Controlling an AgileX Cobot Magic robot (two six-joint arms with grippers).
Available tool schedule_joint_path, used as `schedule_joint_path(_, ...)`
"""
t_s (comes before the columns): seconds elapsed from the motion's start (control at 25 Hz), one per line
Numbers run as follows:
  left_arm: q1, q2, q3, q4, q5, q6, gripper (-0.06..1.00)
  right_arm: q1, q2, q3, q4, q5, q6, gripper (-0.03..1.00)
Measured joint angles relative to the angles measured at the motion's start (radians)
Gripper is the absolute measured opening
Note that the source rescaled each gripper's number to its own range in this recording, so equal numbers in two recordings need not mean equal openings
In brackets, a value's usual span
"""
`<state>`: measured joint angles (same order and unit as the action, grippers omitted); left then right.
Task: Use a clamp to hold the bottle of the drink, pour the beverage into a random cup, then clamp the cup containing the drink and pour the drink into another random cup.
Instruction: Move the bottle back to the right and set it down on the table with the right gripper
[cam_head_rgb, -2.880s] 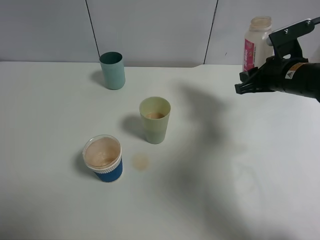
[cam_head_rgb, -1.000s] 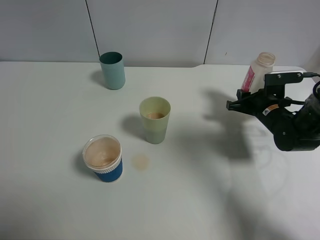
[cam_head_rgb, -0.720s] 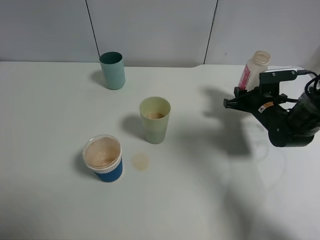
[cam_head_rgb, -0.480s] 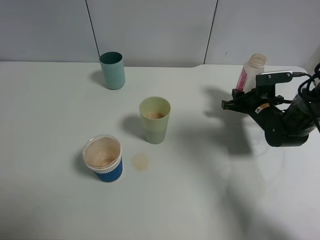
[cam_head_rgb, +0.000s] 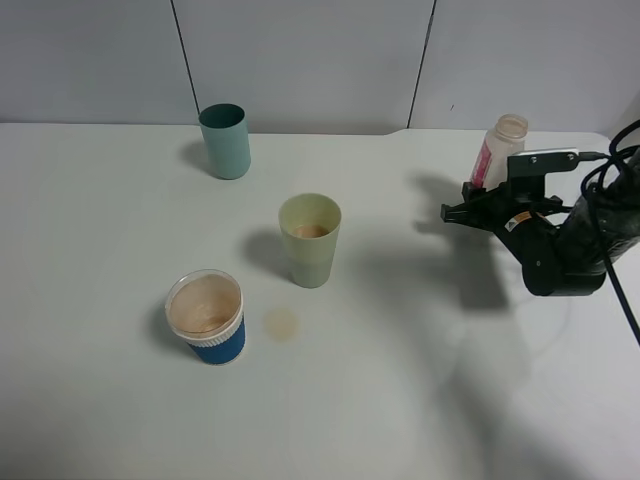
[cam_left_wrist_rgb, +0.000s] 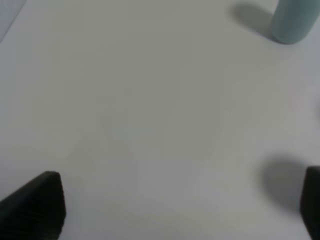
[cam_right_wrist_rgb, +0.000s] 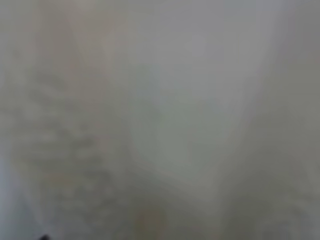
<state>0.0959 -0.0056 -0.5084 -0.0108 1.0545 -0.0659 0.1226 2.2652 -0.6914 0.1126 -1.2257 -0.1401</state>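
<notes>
White worktop below; my right end effector is pinched closed on the upright translucent red-labelled plastic bottle. My left end effector gapes wide. I see the pale yellow-green tapered plastic cup mid-worktop, pinkish-brown beverage inside.
</notes>
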Motion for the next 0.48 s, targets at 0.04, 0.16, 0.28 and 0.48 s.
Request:
schedule_joint_path(0.04, 0.0, 0.0, 0.0, 0.0, 0.0, 0.0, 0.95, 0.0, 0.0, 0.0, 0.0, 0.0, 0.0, 0.0)
schedule_joint_path(0.16, 0.0, 0.0, 0.0, 0.0, 0.0, 0.0, 0.95, 0.0, 0.009, -0.002, 0.001, -0.014, 0.0, 0.0)
schedule_joint_path(0.28, 0.0, 0.0, 0.0, 0.0, 0.0, 0.0, 0.95, 0.0, 0.018, -0.003, 0.002, -0.028, 0.0, 0.0)
schedule_joint_path(0.48, 0.0, 0.0, 0.0, 0.0, 0.0, 0.0, 0.95, 0.0, 0.019, -0.003, 0.004, -0.031, 0.0, 0.0)
